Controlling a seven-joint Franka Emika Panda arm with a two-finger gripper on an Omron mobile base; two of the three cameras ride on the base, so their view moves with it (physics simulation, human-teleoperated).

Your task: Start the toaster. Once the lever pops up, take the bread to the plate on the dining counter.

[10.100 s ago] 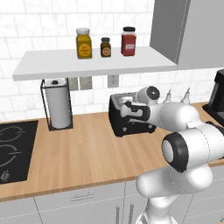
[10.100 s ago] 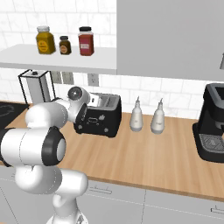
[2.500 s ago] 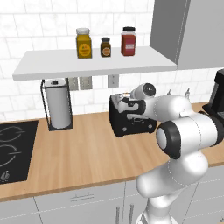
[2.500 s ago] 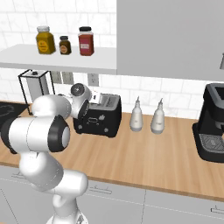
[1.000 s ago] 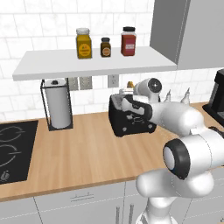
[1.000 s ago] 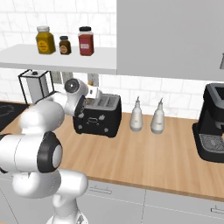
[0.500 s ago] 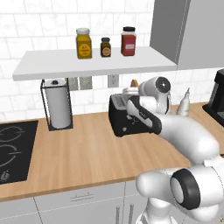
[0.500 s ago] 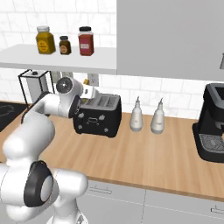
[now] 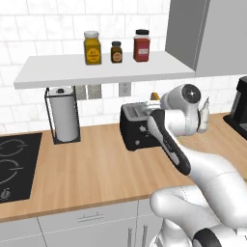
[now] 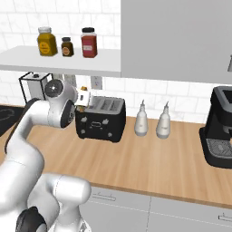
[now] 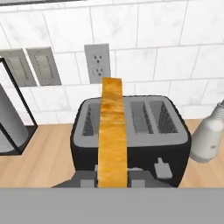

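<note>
Item: the bread (image 11: 112,135), one slice, light, stiff and crumbly (crust edge toward us). We find it above the toaster (image 11: 131,131), apparently clear of the slots, pinched edgewise around its middle by the gripper (image 11: 112,177); squeeze gently.

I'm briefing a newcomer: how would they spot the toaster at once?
Look under the wall shelf with three jars, on the wood counter. The toaster is the black boxy appliance between the paper towel holder and two white bottles.
</note>
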